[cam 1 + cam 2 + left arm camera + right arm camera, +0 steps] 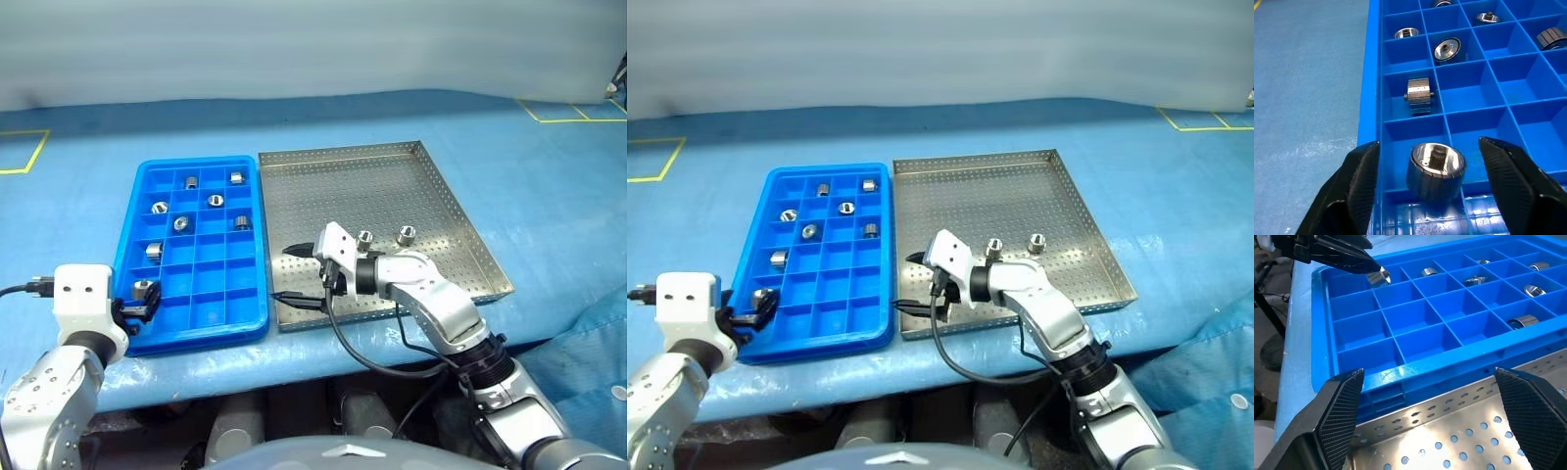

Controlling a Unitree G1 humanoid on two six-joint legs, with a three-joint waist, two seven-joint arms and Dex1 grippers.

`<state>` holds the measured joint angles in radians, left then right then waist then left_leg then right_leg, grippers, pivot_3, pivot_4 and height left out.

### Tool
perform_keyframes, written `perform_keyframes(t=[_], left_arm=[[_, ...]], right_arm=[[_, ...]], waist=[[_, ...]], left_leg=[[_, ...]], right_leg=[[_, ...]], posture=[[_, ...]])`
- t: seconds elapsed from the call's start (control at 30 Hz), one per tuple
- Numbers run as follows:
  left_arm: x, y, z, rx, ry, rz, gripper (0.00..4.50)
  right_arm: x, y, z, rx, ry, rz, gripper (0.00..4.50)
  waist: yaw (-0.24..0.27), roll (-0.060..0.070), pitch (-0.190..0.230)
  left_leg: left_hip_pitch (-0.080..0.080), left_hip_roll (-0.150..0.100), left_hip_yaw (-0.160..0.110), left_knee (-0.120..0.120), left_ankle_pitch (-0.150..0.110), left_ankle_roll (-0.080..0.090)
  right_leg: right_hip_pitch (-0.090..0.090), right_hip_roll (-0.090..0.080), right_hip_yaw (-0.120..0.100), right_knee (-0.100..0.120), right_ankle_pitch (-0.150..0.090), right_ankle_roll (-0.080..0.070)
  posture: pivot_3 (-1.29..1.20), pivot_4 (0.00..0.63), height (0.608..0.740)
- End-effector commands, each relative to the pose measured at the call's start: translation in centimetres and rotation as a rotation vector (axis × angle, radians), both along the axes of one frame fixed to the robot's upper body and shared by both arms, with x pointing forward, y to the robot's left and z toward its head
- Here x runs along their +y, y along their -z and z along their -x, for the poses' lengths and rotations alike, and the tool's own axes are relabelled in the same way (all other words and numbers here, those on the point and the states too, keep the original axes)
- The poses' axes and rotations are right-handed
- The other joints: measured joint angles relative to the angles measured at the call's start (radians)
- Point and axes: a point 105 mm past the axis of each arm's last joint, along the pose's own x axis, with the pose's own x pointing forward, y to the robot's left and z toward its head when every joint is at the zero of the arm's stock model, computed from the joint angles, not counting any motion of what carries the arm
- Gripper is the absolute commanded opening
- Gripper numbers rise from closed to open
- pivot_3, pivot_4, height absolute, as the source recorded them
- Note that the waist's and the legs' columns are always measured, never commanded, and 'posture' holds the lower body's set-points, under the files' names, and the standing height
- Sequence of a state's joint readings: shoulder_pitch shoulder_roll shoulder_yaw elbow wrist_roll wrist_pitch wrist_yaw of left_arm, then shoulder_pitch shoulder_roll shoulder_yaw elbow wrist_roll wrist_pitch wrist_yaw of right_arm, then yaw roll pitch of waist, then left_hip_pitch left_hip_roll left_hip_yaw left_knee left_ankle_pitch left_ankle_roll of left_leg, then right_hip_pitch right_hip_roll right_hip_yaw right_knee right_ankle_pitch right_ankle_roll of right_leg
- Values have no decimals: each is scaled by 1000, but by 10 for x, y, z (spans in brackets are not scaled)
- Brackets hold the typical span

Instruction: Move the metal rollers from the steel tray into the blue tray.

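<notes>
The blue tray (196, 335) lies left of the steel tray (377, 181), their long sides touching. Two metal rollers (364, 237) (406, 233) stand near the steel tray's front. Several more rollers sit in the blue tray's compartments. My left gripper (1428, 146) is open at the blue tray's near left corner. A roller (1436, 170) rests in the compartment between its fingers, and both fingers stand apart from it. My right gripper (282, 273) is open and empty over the steel tray's near left corner, pointing toward the blue tray.
Both trays rest on a blue covered table whose front edge (294, 367) runs just below them. Yellow tape marks lie at the far left (27, 152) and far right (568, 116). A black cable (345, 343) loops under the right wrist.
</notes>
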<state>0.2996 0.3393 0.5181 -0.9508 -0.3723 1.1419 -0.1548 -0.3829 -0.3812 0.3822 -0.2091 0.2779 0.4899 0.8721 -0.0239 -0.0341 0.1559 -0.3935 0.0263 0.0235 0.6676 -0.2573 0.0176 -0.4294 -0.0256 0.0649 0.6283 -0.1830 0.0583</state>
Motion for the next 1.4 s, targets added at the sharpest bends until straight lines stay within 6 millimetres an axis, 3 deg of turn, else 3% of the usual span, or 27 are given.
perform_keyframes(t=[0.03,0.6,0.7,0.8,0.87,0.97,1.1,1.27,1.4], left_arm=[[-3,-10,1,-33,25,-36,4482],[-13,-15,-11,-78,90,-10,4482],[-33,-29,-27,-189,177,64,4482],[-85,-46,-58,-304,427,173,4482],[-110,-47,-76,-315,547,202,4482],[-144,-36,-103,-274,696,162,4482],[-175,-12,-123,-178,822,68,4482],[-201,21,-137,-57,931,66,4482],[-206,32,-139,-20,953,65,4482]], right_arm=[[-2,-12,-2,-48,12,-25,4500],[-7,-11,-5,-73,56,-7,4500],[-13,-12,-10,-97,105,0,4500],[-24,-16,-20,-136,202,18,4500],[-33,-18,-23,-167,249,40,4500],[-54,-18,-28,-215,340,100,4500],[-80,-18,-29,-250,460,157,4500],[-112,-22,-19,-263,614,176,4500],[-118,-21,-11,-254,654,182,4500]], waist=[[-1,0,0],[-7,0,0],[-7,0,0],[-2,0,0],[-12,0,0],[-34,1,-1],[-96,2,-1],[-191,3,-1],[-286,4,-1]], left_leg=[[0,0,0,0,0,0],[0,0,0,0,0,0],[0,0,0,0,0,0],[-1,-1,2,2,0,-1],[-1,-1,2,4,0,-1],[-2,-2,4,4,0,0],[-3,-2,5,4,-2,2],[-6,-3,3,4,-3,3],[-6,-3,-1,4,-5,4]], right_leg=[[0,0,0,0,0,0],[0,0,0,0,-1,1],[0,0,0,0,-1,1],[1,0,-1,0,-1,1],[2,0,-1,0,-1,1],[2,0,1,0,1,1],[1,0,2,-1,2,0],[0,0,3,-1,3,7],[0,0,4,-1,1,13]], posture=[[28,150,740],[-20,150,740],[-50,150,740],[-115,150,740],[-166,150,740],[-236,150,740],[-351,150,740],[-462,150,740],[-513,150,740]])
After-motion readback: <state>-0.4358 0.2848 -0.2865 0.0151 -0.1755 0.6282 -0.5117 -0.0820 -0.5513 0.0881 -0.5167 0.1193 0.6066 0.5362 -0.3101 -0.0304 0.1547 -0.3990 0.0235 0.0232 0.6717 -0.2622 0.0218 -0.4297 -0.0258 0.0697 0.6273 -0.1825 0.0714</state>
